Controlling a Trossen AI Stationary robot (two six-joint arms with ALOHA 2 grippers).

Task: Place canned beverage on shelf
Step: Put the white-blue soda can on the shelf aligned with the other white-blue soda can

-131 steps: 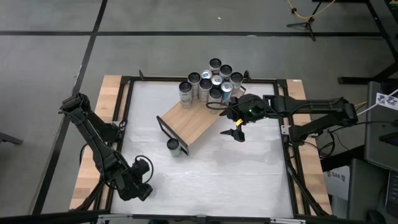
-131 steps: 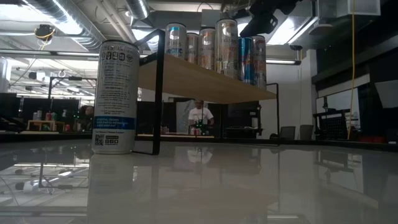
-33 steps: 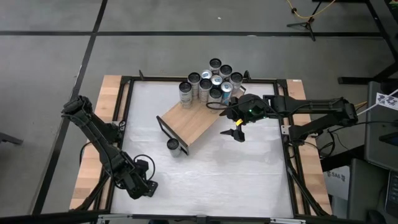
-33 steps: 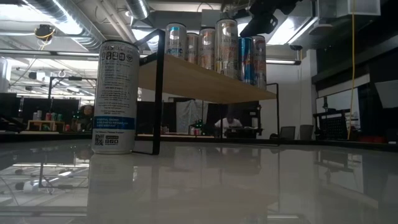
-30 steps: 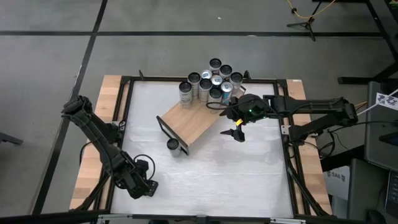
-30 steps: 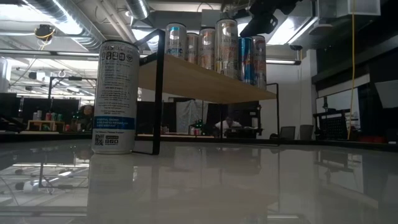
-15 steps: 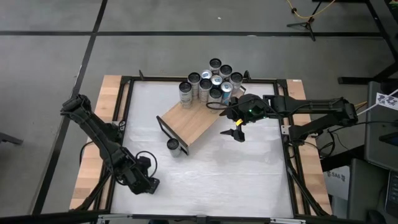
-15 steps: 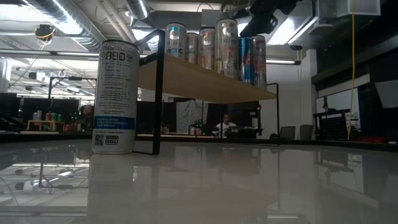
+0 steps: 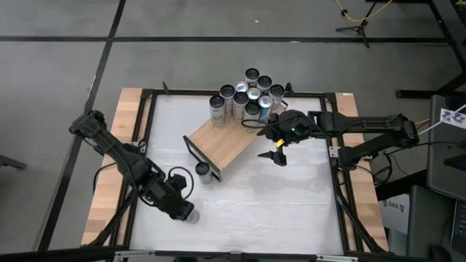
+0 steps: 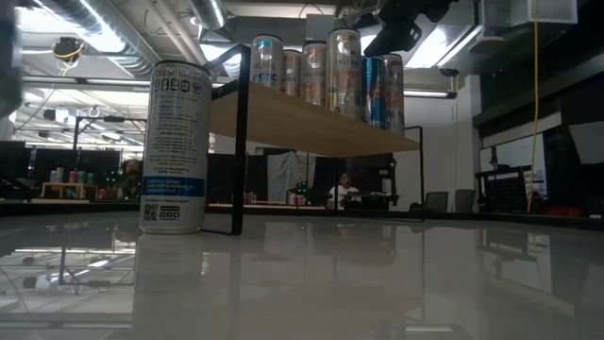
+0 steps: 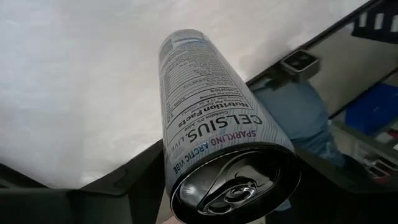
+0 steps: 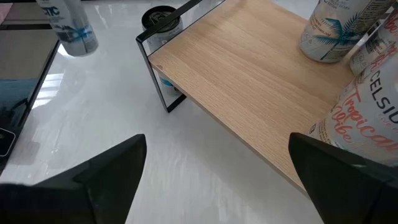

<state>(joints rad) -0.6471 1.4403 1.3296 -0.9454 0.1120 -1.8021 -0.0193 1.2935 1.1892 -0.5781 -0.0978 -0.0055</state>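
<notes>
The left gripper [image 9: 182, 209] holds a can [image 11: 211, 143]. The shelf [image 9: 226, 143], ahead of it, already has many cans [image 9: 247, 94]. The right gripper [image 9: 275, 155] waits open beside it.

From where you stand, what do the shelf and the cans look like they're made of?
The shelf: a light-brown board with visible grain, so wood or a wood-look laminate, matte; its thin black end frames look like painted metal. The cans on the shelf: shiny printed sides and, on the can in the left gripper, a silvery pull-tab lid, so most likely aluminium. The tabletop is glossy white and mirrors the room.
</notes>
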